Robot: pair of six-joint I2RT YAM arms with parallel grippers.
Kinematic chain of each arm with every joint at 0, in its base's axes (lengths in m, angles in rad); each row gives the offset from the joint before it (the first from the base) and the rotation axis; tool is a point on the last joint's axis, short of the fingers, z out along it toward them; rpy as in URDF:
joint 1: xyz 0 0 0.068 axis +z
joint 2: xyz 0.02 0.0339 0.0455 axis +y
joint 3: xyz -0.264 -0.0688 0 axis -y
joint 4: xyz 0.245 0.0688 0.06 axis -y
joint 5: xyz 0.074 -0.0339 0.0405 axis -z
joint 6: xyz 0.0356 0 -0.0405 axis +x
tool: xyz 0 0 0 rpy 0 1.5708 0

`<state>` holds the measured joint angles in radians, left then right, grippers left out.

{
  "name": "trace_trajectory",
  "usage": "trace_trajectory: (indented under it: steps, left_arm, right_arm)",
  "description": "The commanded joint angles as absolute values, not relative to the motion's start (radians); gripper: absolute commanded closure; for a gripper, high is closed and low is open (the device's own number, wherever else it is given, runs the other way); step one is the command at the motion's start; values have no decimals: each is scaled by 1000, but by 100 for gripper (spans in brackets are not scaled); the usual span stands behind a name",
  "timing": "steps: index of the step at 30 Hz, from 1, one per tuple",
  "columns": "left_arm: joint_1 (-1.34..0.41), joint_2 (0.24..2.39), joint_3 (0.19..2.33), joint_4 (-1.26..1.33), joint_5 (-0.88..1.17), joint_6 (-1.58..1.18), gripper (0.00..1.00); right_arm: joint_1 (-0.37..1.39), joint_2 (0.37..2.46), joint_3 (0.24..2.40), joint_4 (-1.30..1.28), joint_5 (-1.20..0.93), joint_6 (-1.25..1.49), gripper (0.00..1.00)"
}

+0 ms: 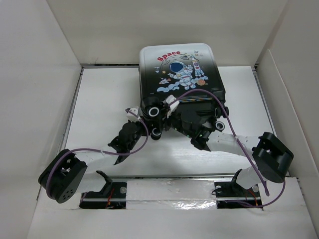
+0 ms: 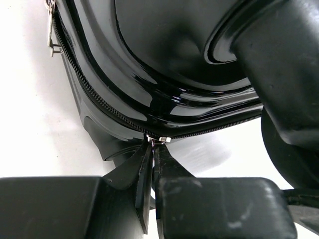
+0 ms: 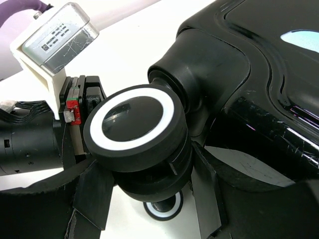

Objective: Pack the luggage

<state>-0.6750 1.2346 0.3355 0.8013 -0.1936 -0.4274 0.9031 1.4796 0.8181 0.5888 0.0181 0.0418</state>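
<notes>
The luggage point(image 1: 182, 69) lies flat and closed at the back middle of the table, astronaut print up; its glossy black shell point(image 2: 164, 59) fills the left wrist view. My left gripper point(image 2: 153, 149) is shut on a silver zipper pull point(image 2: 158, 140) at the shell's seam; in the top view it point(image 1: 145, 124) sits at the near left corner. My right gripper point(image 3: 147, 159) has a finger on each side of a black wheel with a white ring point(image 3: 132, 124) and is shut on it; in the top view it point(image 1: 155, 113) is at the same corner.
A second wheel point(image 3: 162, 209) shows below the held one. A second zipper pull point(image 2: 50, 25) hangs farther along the seam. The left wrist camera point(image 3: 55, 40) is close beside the right gripper. White walls point(image 1: 40, 99) enclose the table.
</notes>
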Motion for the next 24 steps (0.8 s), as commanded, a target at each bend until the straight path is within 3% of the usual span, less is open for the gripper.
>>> trace_trajectory:
  steps: [1,13,24]
  left_arm:
    - [-666,1220,385,833,-267,-405,100]
    - [-657,1089,362,572,-512,-443,100]
    - [-494,1213,426,699,-477,-410,100]
  right_arm:
    - [877,1442,827,715,60,54,64]
    - [868,1414,807,729,40,63,65]
    - [868,1385,781,738,31,71,66]
